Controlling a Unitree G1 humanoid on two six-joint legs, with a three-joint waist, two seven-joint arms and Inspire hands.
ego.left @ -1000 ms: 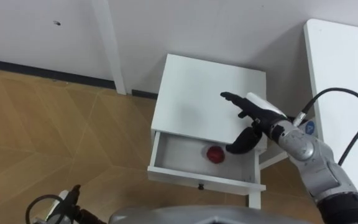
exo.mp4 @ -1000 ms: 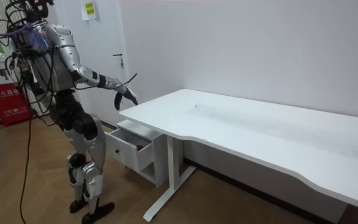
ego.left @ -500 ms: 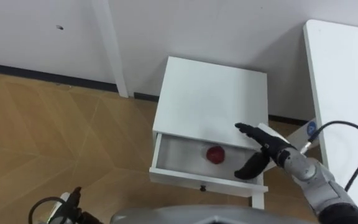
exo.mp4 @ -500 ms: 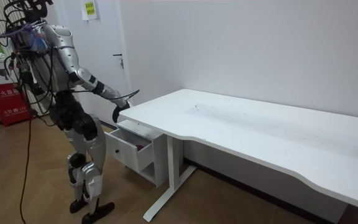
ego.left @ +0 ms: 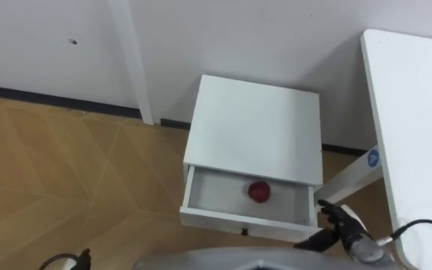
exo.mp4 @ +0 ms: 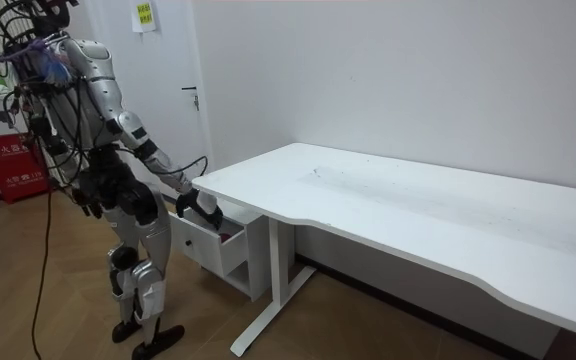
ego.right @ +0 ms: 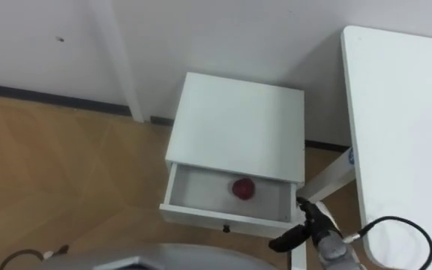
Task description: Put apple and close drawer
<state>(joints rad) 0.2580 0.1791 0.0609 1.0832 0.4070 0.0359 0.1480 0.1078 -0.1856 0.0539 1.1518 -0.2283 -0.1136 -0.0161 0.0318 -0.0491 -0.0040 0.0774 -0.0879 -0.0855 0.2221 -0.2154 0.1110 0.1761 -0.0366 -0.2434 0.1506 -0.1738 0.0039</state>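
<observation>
A red apple lies inside the open drawer of a small white cabinet; the apple sits right of the drawer's middle. My right hand is low at the drawer's right front corner, fingers relaxed and holding nothing. In the room view I stand facing the cabinet at the end of the white desk, my right hand lowered beside the drawer. My left hand hangs by my hip.
The desk's edge runs along the right, and its white leg stands just right of the cabinet. A wall with a white vertical strip is behind. Wooden floor lies open to the left.
My right hand has dropped from above the cabinet top, past the drawer, to its right front corner. The apple stays in the drawer. The view has shifted slightly.
</observation>
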